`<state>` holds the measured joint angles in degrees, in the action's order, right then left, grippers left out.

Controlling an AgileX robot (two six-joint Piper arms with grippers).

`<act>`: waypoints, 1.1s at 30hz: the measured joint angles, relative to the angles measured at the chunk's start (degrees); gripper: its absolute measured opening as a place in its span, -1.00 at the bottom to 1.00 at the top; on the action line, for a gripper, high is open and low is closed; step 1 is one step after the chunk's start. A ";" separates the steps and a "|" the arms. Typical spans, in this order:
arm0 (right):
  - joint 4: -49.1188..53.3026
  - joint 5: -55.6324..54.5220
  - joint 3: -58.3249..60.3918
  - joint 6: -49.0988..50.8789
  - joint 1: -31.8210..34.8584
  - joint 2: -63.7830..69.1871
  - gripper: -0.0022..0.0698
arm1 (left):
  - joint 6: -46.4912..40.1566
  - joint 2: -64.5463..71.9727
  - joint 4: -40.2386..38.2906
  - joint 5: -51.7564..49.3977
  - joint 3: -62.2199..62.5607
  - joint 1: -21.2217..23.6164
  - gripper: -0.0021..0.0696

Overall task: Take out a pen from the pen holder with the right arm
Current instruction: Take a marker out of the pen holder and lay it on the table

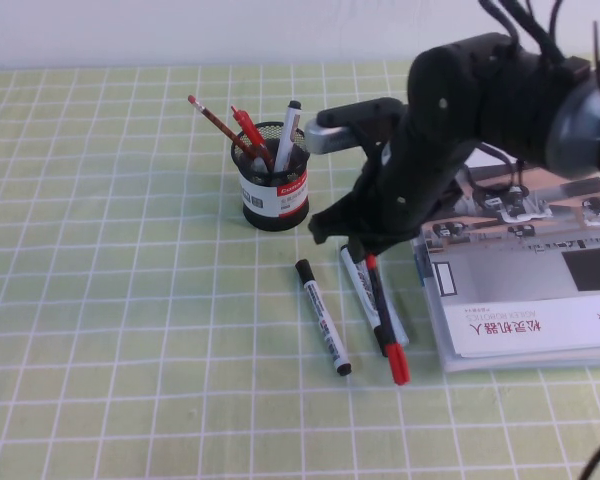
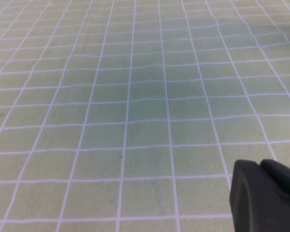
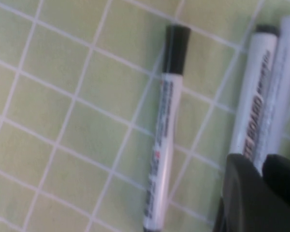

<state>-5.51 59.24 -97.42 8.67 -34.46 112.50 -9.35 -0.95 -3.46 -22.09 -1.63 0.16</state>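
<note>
A green grid mat (image 1: 100,300) seen from above. The black mesh pen holder (image 1: 276,195) stands near the middle, holding three tilted sticks: a red pencil (image 1: 215,118), a red pen (image 1: 248,130) and a white marker (image 1: 288,128) with a black cap, which is nearly upright on the side facing the right arm. The right gripper (image 1: 365,248) hangs low over the mat, just beside the holder, toward the robot and to its right. Its jaws are closed on a red-capped pen. So the holder's pens lie up, away and to the left of it, with their long axes rising out of the cup. Beneath it lie a black-capped marker (image 1: 323,318) and whiteboard markers, with a booklet (image 1: 530,290) further right. The left gripper (image 2: 266,193) is over bare mat, far from all this, so the right arm is nearer.
</note>
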 joint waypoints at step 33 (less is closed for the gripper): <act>-0.22 -4.24 -13.61 -2.09 -0.98 15.29 -0.79 | 0.00 0.00 0.00 0.00 0.00 0.00 -0.96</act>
<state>-5.73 55.00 -111.02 6.58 -35.44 127.79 -9.35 -0.95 -3.46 -22.09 -1.63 0.16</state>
